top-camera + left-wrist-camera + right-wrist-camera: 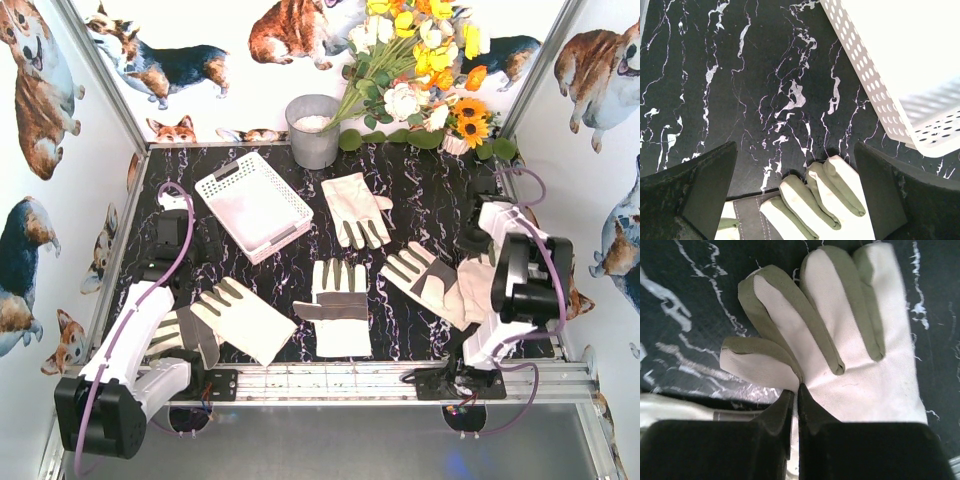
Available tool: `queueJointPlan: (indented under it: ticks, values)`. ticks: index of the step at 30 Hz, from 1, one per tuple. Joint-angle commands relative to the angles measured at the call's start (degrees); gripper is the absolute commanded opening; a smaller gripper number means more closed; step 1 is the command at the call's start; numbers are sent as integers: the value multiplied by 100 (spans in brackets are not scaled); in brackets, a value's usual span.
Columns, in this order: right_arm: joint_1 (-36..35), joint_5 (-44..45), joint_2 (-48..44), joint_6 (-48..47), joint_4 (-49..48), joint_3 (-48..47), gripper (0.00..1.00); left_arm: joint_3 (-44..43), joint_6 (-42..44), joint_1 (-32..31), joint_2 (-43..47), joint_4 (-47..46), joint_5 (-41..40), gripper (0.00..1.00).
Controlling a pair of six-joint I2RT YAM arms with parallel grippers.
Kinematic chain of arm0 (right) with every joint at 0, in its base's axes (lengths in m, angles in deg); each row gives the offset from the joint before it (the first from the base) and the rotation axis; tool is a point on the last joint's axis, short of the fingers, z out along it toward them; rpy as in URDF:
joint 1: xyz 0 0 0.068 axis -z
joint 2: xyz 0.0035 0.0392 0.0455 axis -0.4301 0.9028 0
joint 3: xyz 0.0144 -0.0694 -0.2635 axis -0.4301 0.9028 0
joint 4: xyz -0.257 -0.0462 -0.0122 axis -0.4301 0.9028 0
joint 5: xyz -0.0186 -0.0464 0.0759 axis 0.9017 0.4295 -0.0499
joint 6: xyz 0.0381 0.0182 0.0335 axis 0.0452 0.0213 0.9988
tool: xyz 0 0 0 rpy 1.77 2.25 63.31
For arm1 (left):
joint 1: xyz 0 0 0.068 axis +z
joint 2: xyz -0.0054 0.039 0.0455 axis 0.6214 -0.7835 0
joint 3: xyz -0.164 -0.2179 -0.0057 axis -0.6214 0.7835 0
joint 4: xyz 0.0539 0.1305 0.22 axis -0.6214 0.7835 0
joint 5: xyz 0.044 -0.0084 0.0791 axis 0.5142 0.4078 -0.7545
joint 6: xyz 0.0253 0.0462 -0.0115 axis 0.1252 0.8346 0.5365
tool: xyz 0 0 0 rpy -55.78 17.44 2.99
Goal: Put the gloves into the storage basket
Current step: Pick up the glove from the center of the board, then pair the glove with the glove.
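Black marbled table [420,200], white storage basket [283,240], scattered cream gloves [340,310], grey bucket [313,135] at back

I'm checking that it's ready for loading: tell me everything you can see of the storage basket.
The storage basket is a shallow white plastic rectangle with rows of holes along its sides. It stands upright and empty on the black marbled table, turned at an angle, left of centre. Nothing else touches it.

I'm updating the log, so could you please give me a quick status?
Right fingers shut on a glove, left fingers open over another glove. Storage basket empty. Nothing blocking it.
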Motion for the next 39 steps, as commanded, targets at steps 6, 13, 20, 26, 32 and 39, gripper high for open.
queueJointPlan:
  ticks: [6,13,20,26,32,39]
  values:
    - [25,-1100,-1954,38,163,-427,0,42,-21,62,586,-249,447,95]
    - [21,-3135,-2869,94,-251,-370,0,-188,-189,37,883,-286,1617,91]
    - [-188,-5902,-3419,682,-1423,-29,0,-643,-748,-752,754,-763,2566,88]
    - [-1078,-6950,-3658,1213,-2368,106,0,-969,-1158,-2433,270,-1643,2433,87]
    - [-1552,-7222,-3684,1955,-3490,284,0,-897,-1795,-3513,-342,-3349,3051,86]
    - [-1687,-7615,-3588,3025,-4822,428,0,-1019,-1982,-4142,-900,-4046,3298,86]
